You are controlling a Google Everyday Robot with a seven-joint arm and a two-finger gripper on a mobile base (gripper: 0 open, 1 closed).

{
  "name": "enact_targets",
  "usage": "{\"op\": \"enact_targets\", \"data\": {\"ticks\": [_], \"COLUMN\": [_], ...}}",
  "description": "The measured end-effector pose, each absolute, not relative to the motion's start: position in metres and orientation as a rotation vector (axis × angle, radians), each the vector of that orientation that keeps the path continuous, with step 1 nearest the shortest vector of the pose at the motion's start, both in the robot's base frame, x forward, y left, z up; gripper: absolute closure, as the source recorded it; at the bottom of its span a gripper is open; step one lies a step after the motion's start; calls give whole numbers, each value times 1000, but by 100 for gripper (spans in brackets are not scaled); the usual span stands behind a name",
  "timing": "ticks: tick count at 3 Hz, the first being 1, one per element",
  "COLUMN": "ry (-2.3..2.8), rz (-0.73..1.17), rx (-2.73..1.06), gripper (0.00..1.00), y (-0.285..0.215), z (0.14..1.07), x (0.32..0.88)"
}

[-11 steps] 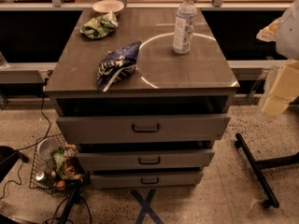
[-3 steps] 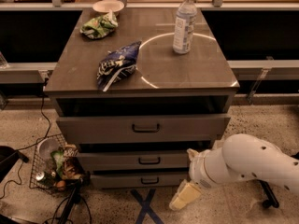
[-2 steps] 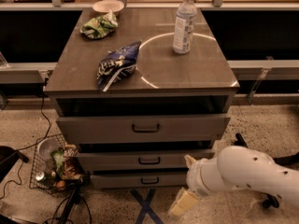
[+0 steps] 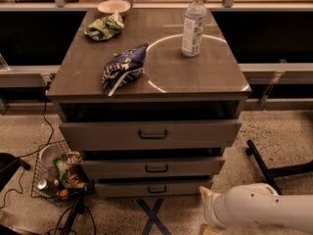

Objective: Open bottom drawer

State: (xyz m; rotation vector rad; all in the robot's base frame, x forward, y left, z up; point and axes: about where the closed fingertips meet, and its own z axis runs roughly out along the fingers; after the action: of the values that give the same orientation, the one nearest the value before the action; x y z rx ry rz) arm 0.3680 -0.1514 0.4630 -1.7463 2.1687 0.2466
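Note:
The bottom drawer (image 4: 155,189) is the lowest and shallowest of three grey-brown fronts in the cabinet, with a small dark bar handle (image 4: 157,189) at its centre. Its front sits just under the middle drawer (image 4: 156,168). My white arm (image 4: 259,213) comes in from the bottom right, low over the floor and right of the bottom drawer. Two cream fingers of my gripper (image 4: 207,228) show, one by the drawer's right corner and one at the bottom edge, below and right of the handle and apart from it.
The top drawer (image 4: 152,134) is the tallest. On the cabinet top stand a water bottle (image 4: 193,23), a blue chip bag (image 4: 122,67), a green bag (image 4: 103,27) and a bowl (image 4: 113,6). A wire basket (image 4: 56,175) is on the floor at left, black stand legs (image 4: 266,170) at right, and a blue tape cross (image 4: 152,217) in front.
My arm entered from the right and has sunk lower and to the right; the gripper, seen beside the bottom drawer before, is now near the bottom edge of the frame. The drawers have not moved.

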Motion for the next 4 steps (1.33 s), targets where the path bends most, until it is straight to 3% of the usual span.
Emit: {"op": "enact_targets", "data": {"ticks": [4], "ry": [2082], "rz": [117], "rx": [-1940], "gripper": [0], "y": [-159], "z": [415], "x": [376]}}
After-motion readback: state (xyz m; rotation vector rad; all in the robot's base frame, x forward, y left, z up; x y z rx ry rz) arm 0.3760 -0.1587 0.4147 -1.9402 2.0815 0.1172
